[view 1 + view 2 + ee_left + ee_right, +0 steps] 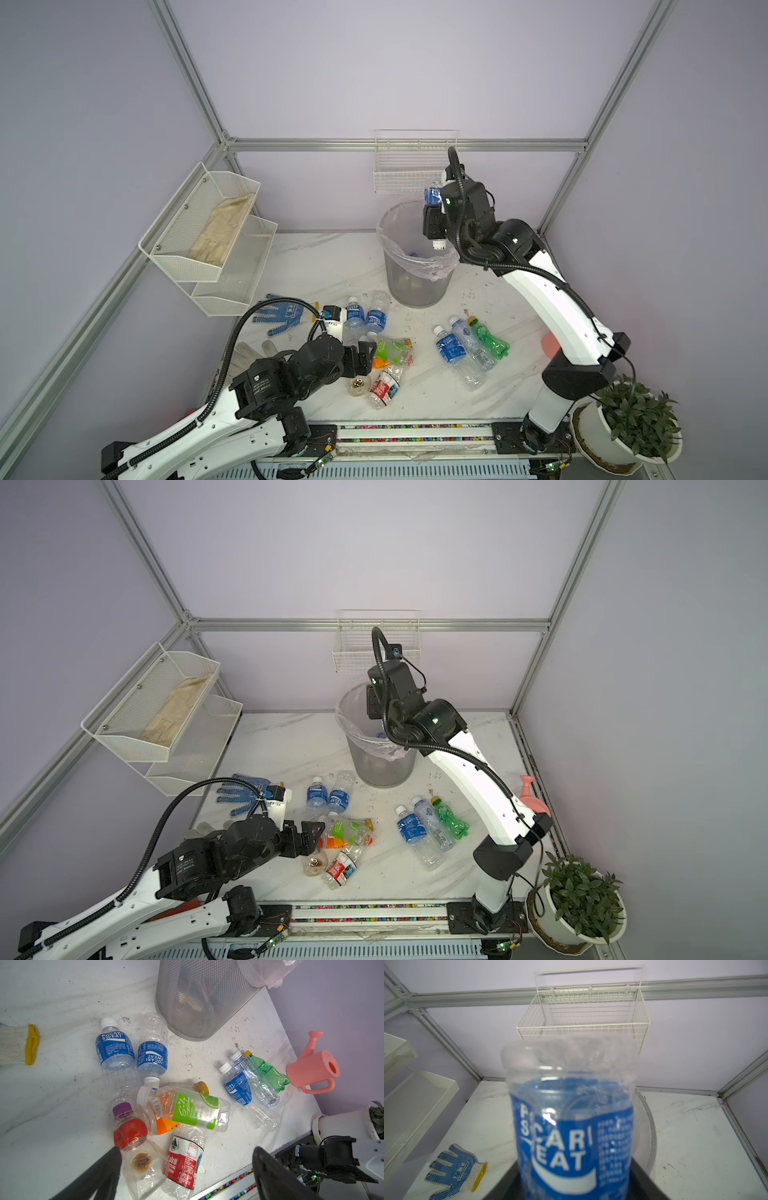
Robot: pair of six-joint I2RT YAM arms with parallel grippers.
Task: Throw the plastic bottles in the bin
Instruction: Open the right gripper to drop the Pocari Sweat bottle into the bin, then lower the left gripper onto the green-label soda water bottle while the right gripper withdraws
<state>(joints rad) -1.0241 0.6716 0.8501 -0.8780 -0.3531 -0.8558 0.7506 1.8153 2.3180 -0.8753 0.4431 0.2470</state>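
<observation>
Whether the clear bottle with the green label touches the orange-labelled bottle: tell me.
Touching. The left wrist view shows the clear bottle with the green label lying across the orange-labelled bottle, no gap.

The blue-labelled bottle (572, 1126) looks blurred and cut off.

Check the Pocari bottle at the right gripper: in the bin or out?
Out. Pocari bottle sits between the jaws of the right gripper, raised over the bin rim, not inside. Gripped or released: cannot tell.
</observation>
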